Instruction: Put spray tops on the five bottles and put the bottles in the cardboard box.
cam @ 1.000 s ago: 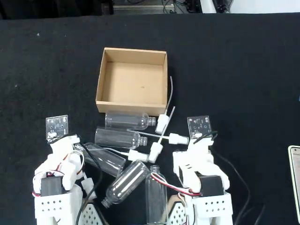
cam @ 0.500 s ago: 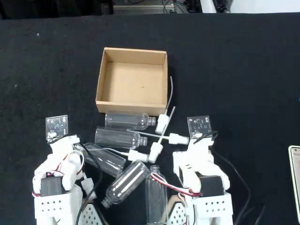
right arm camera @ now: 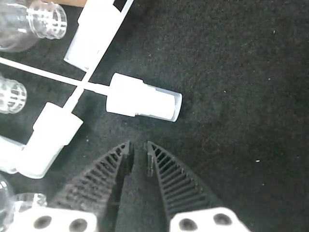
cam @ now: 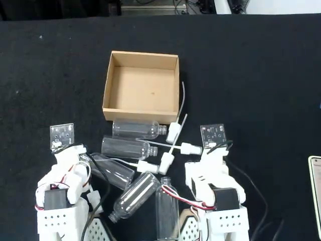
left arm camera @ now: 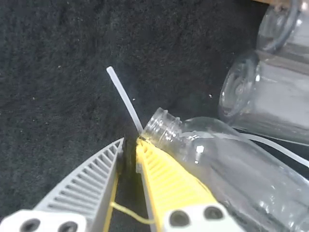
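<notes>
Apparently – five bottles (cam: pixel 135 129) outside cardboard box (cam: pixel 140 114).

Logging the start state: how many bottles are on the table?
5, none in the cardboard box: first bottle beside the box, second bottle alongside it, third bottle by the left arm, fourth bottle and fifth bottle between it and the right arm.

It seems to be a robotics lab: two small robot arms (cam: pixel 60 196) on a black-clothed table (cam: pixel 261 75), cables (cam: pixel 193 6) behind.
</notes>
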You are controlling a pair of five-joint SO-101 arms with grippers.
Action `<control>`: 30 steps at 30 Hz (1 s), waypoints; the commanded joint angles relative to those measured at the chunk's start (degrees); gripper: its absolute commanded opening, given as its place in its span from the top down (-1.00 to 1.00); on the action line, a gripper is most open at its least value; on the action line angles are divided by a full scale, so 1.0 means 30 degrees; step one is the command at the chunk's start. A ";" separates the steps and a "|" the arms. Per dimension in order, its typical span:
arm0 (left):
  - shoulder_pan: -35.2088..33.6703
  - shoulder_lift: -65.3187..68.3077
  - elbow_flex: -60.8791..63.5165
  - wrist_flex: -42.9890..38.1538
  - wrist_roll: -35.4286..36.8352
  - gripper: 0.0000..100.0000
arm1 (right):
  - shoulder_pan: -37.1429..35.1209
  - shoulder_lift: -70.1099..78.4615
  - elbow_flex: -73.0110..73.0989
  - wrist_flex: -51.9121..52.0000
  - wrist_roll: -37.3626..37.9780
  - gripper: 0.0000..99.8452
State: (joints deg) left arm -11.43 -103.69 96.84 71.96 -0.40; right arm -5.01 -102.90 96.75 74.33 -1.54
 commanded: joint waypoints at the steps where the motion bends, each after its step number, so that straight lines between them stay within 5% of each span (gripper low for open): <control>1: -0.0601 -0.0322 -0.0073 -0.1495 -0.0205 0.94 | 0.0352 -0.1919 -0.0103 0.0147 -0.0059 0.96; 7: -0.5348 -0.0322 -0.2154 -0.6359 -0.3546 0.94 | 0.0381 -0.1919 -0.0103 0.0147 -0.0059 0.96; 13: -0.4967 -0.0322 -0.2505 -0.6593 -0.8352 0.89 | 0.0381 -0.1919 -0.0103 0.0147 -0.0059 0.96; 18: -0.4821 -0.0264 -0.5582 -0.4132 -0.5480 0.48 | 0.0381 -0.1919 -0.0103 0.0147 -0.0059 0.96; 23: -0.4703 0.1377 -0.8190 -0.1963 -0.5011 0.50 | 0.0381 -0.1919 -0.0103 0.0147 -0.0059 0.96; 30: -0.3736 1.0227 -1.0681 -0.1407 -0.4513 0.49 | 0.0381 -0.1919 -0.0103 0.0147 -0.0059 0.96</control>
State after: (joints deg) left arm -25.93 -86.81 72.66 66.51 -16.04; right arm -5.01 -102.90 96.75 74.33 -1.54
